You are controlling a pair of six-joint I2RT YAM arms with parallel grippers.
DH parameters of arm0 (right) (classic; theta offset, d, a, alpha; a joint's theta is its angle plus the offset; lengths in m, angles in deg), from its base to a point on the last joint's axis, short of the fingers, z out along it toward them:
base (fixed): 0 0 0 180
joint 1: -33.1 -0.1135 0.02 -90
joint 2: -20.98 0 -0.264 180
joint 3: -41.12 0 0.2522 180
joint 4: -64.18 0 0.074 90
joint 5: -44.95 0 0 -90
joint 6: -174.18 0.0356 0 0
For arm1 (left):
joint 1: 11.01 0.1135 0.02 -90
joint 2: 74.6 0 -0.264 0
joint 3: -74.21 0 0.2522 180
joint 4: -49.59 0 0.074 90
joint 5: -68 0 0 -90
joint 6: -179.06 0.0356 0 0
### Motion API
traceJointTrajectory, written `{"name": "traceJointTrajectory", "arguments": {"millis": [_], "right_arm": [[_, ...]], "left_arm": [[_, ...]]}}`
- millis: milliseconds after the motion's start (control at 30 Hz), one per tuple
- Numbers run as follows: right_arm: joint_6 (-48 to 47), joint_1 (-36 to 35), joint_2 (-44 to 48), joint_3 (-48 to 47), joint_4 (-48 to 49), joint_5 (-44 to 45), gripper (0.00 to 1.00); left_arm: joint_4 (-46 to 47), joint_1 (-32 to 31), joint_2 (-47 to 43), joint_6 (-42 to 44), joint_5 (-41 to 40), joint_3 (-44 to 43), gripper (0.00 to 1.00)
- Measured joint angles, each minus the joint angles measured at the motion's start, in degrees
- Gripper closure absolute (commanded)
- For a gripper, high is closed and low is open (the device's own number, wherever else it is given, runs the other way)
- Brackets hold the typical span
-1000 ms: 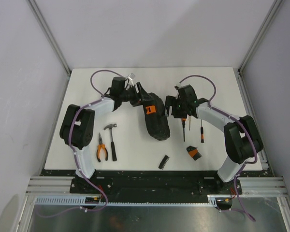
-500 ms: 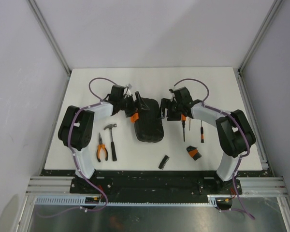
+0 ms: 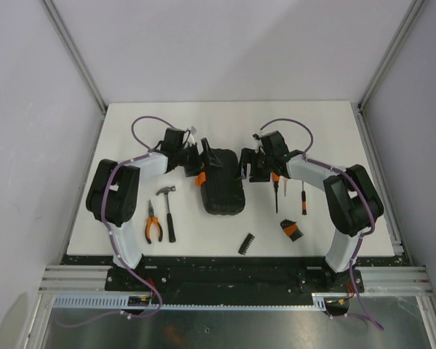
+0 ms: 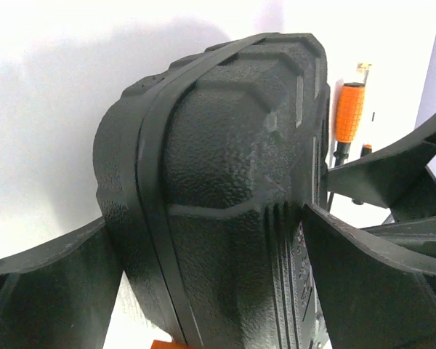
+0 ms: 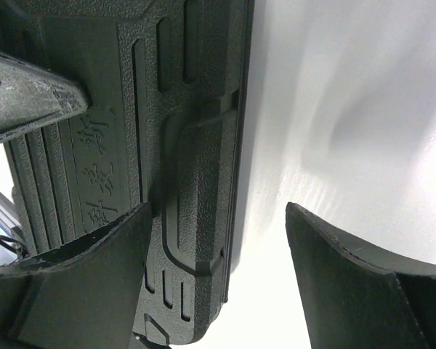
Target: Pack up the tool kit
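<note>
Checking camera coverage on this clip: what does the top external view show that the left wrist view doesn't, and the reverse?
Only top external: the pliers, the hammer, a small black strip and a black-and-orange piece, all loose on the table. Only left wrist: the pebbled grain and shell seam of the black case. Both: that closed case and an orange-handled screwdriver beside it.

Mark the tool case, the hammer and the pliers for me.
tool case (image 3: 224, 190): top view, middle of its black shell.
hammer (image 3: 169, 218): top view, on the handle.
pliers (image 3: 152, 217): top view, at the pivot.
</note>
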Motion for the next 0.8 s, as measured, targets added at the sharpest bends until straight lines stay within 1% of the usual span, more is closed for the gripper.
{"name": "traceJointTrajectory", "arguments": {"millis": [167,333,467,533,667,733,800], "right_arm": [[0.0,-0.2,-0.2,0.3,-0.4,0.8,0.24],[0.0,-0.4,-0.3,0.3,-0.3,0.7,0.25],[0.0,-0.4,-0.2,0.3,-0.3,0.8,0.25],[0.0,-0.5,-0.2,0.3,-0.3,0.9,0.25],[-0.1,-0.9,0.2,0.3,-0.5,2.2,0.26],[-0.3,-1.4,0.8,0.3,-0.8,3.6,0.27],[-0.5,-1.7,1.6,0.6,-1.0,5.3,0.28]], "left_arm": [[-3.9,1.6,-1.7,1.5,-1.6,0.3,0.01],[-7.9,3.7,-6.4,4.3,-7.3,0.5,0.00],[-9.0,5.2,-9.9,5.2,-10.9,1.6,0.01],[-9.6,5.4,-11.7,5.5,-12.3,2.8,0.07],[-10.3,5.4,-14.5,5.6,-12.9,5.4,0.34],[-10.3,5.4,-15.6,5.1,-12.2,7.2,0.45],[-10.3,5.3,-16.3,4.8,-11.3,9.1,0.50]]}}
